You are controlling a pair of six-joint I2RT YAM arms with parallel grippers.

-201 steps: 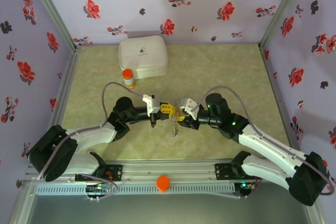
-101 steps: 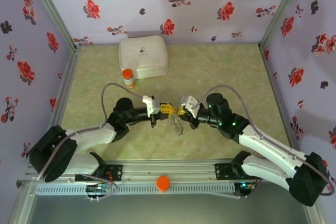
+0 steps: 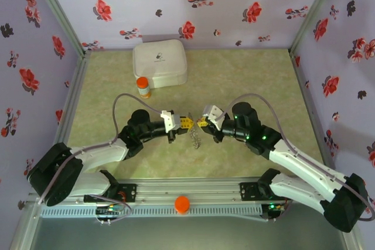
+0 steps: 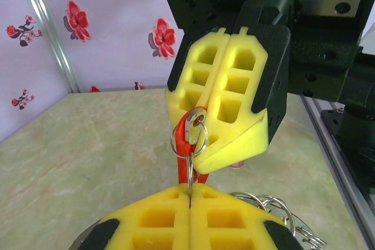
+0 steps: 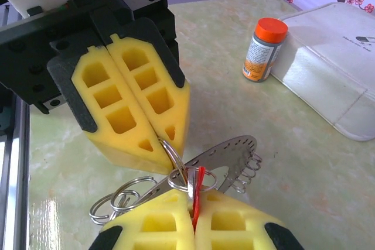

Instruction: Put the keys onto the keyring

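Observation:
My left gripper (image 4: 190,190) is shut on a thin silver split ring (image 5: 173,155) of the keyring bundle. The keyring (image 5: 237,157), a dark grey metal arc with holes and small toothed loops, hangs below it and dangles between the arms (image 3: 195,137). My right gripper (image 5: 194,206) is shut on the red-tagged key (image 5: 199,184), whose small ring (image 4: 189,137) crosses the split ring held by the left fingers (image 5: 132,100). The two grippers meet tip to tip above the table (image 3: 194,123). More loose split rings (image 5: 116,200) hang off the bundle. The brassy-headed key is hidden.
An orange-capped bottle (image 3: 142,87) stands behind the left arm, beside a white zipped case (image 3: 159,62) at the back. An orange cap (image 3: 182,204) lies on the front rail. Floral walls close in the green table (image 3: 246,80).
My right gripper has closed, and the hanging keyring has swung a little. The left hold is unchanged.

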